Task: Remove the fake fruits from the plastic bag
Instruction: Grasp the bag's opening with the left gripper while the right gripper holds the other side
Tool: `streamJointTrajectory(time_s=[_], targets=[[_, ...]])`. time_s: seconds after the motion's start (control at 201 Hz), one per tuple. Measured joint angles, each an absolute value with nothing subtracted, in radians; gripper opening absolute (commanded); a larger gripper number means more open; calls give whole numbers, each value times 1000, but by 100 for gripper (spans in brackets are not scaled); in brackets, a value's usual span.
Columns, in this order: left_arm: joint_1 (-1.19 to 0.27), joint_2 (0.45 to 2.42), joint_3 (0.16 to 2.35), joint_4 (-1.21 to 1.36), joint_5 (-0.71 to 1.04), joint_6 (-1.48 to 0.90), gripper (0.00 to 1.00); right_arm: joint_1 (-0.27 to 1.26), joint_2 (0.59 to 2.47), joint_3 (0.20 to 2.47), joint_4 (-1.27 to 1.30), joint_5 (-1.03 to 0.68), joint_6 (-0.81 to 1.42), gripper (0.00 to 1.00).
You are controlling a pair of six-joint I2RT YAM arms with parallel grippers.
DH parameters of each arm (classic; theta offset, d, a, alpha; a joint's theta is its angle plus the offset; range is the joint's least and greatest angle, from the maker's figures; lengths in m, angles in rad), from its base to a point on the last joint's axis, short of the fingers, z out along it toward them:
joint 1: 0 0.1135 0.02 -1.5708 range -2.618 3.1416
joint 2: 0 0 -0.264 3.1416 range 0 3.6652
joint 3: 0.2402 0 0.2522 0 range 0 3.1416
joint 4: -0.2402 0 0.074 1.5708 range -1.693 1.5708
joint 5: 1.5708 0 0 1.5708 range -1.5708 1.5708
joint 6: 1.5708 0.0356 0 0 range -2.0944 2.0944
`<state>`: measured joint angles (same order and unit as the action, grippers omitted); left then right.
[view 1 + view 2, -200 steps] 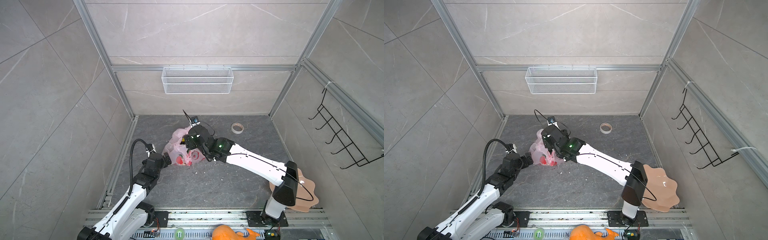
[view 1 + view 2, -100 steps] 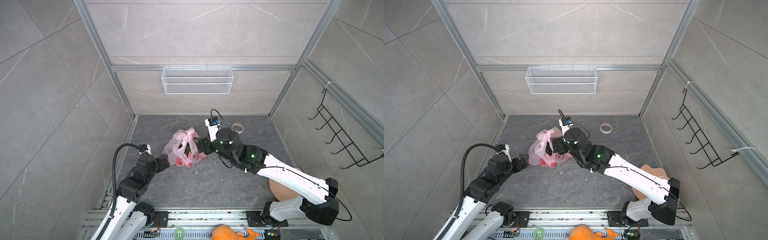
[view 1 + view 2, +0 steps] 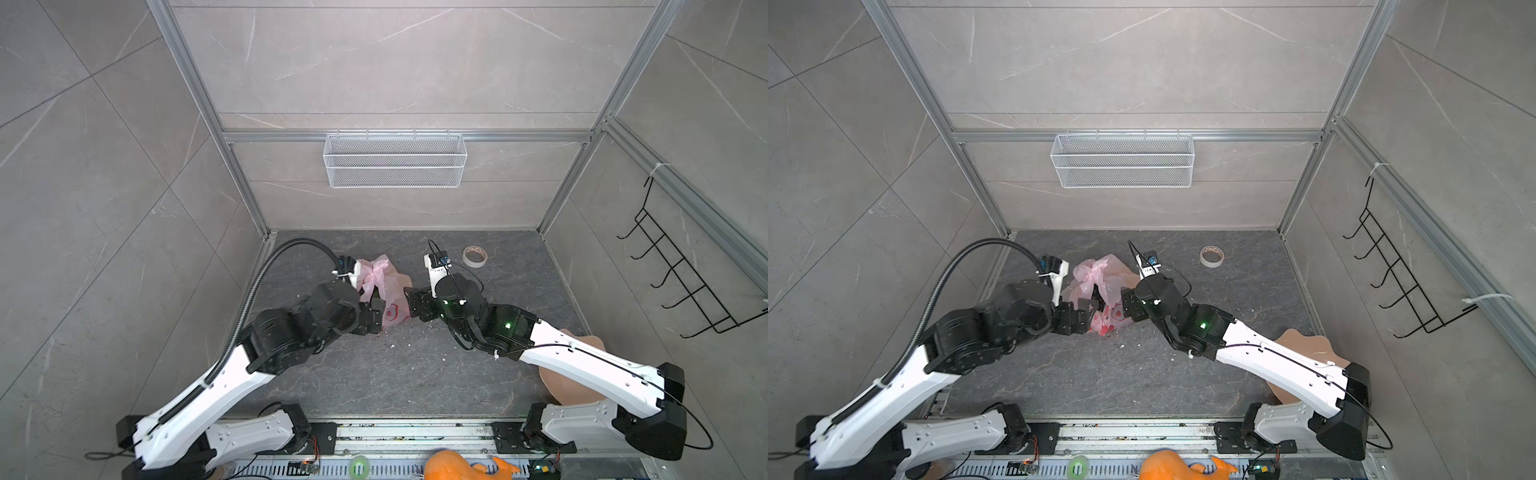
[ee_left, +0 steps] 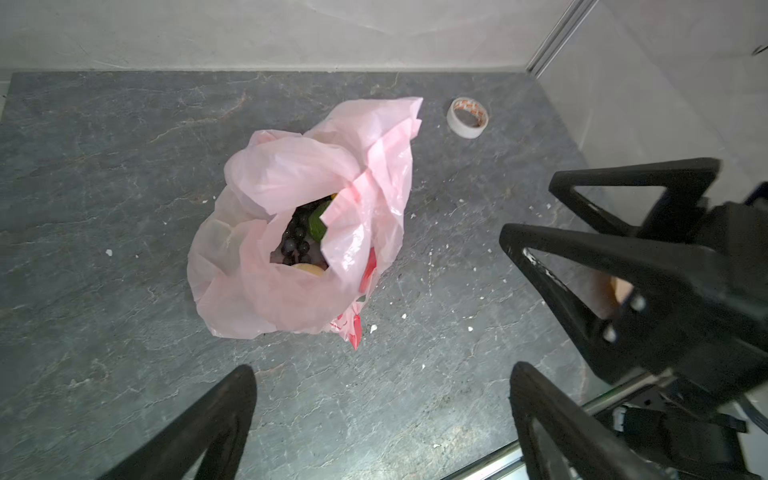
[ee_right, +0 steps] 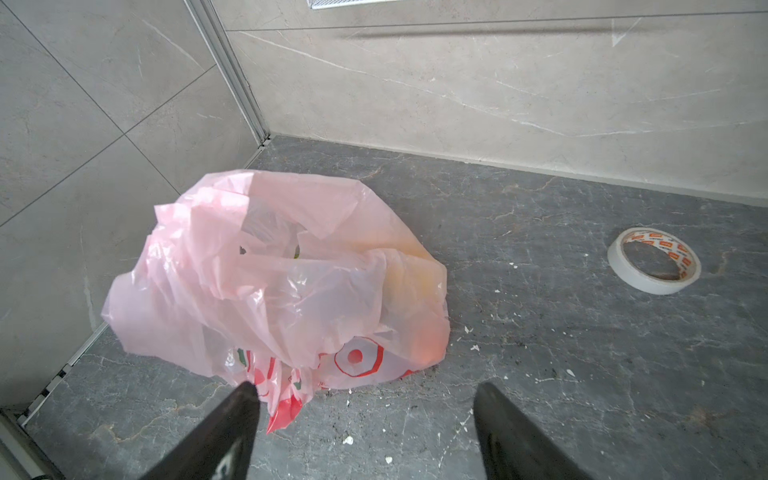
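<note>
Nothing was out yet: your grape bunch [image 4: 296, 246] sat in the pink bag [image 4: 291, 178], left gripper [image 4: 382, 372] and right gripper [image 5: 365, 386] gaping empty.

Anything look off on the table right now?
White crumbs are scattered over the tabletop around the plastic bag, likely stray debris. A tape roll lies loose near the back wall, unrelated to the job. The bag sits crumpled, mouth open, fake fruits inside; nothing spilled.

floor [image 4: 124, 332] around plastic bag [image 4: 291, 291] free | mouth narrow (folds overhang) | tape roll [image 4: 457, 126] well apart
</note>
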<state>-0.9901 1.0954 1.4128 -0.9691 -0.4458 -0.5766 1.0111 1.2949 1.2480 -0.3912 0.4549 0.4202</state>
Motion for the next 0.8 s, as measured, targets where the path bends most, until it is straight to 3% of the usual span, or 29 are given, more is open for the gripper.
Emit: streamJointTrajectory(time_s=[0.239,0.448,0.632,0.796], targets=[[-1000,1211,1413,-1019,-606,-612,88,1011,1337,1264,-369,345,435,80],[-949,1164,1369,-978,-611,-617,68,1011,1408,1277,-361,297,443,79],[-821,1160,1310,-930,-507,-613,70,1011,1430,1294,-352,282,454,79],[-795,1176,1303,-897,-434,-604,70,1011,1459,1319,-342,272,454,79]])
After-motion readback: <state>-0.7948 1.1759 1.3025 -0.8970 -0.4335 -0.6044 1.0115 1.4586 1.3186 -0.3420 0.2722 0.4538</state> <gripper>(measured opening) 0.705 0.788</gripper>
